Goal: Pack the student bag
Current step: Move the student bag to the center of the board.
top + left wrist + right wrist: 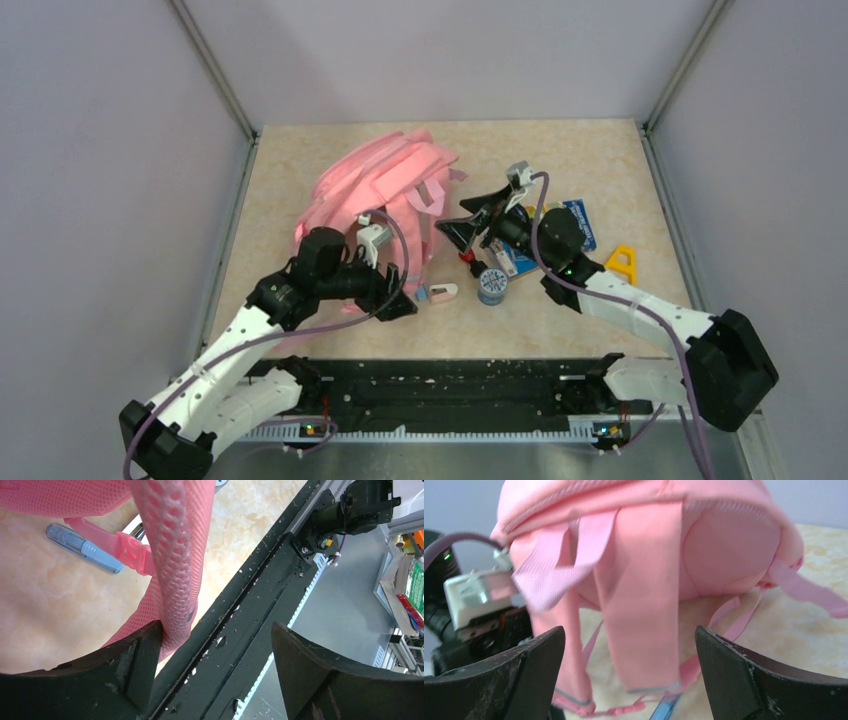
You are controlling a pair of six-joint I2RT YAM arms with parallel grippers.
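Left fingers (125,675) wide, student bag (375,190) strap seemingly touching one, right fingers (749,680) wide, bag just ahead

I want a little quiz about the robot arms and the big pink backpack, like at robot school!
1. True or false: the right gripper is shut on the big soft pink fabric backpack.
2. What lies on the beige marble table beside the pink mesh shoulder strap? A: a blue plastic pen. B: a red apple. C: a green cup.
3. Fill the gap: the jaws of the left gripper stand ___.
Key: 1 false, its jaws stand wide apart; 2 A; 3 open.
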